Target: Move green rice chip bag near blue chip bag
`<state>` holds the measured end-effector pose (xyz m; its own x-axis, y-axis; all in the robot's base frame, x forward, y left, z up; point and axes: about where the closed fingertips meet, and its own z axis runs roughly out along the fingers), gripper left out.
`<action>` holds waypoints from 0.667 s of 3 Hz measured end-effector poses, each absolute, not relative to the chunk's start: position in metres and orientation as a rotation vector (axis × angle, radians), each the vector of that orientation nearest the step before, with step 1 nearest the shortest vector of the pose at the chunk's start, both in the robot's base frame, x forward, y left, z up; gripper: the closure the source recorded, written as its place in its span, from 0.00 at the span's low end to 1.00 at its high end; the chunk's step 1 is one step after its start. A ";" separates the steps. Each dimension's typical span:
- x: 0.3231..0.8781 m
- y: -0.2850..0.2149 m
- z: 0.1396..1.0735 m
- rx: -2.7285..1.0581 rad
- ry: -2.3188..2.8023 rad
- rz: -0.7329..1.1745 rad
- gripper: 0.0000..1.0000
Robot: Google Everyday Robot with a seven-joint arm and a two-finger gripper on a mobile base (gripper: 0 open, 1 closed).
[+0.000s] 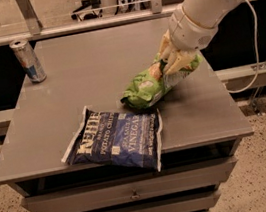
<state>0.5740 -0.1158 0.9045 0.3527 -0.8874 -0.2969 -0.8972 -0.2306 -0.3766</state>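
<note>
A grey table (91, 69) fills most of the frame, with drawers (132, 189) stacked below its front edge. A white arm (207, 4) reaches in from the upper right corner and slants down toward the table's right half. The blue bag (116, 141) lies flat at the lower centre, turned at an angle, its lower corner hanging just over the front edge. The green bag (145, 88) sits right of centre, tilted, with its lower-left end down at the tabletop just beside the blue bag's upper right corner; whether the two touch cannot be told. The gripper (172, 63) is at the green bag's raised upper-right end, its jaws opening around the crinkled top. A can (28, 60) stands upright at the upper left, well apart from both bags.
</note>
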 end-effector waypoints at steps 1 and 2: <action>0.560 -0.116 0.893 -2.161 1.541 0.070 0.53; 0.553 -0.117 0.887 -2.171 1.536 0.089 0.29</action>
<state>0.5526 -0.1167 0.8870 0.3693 -0.8730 -0.3186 -0.9041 -0.2582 -0.3405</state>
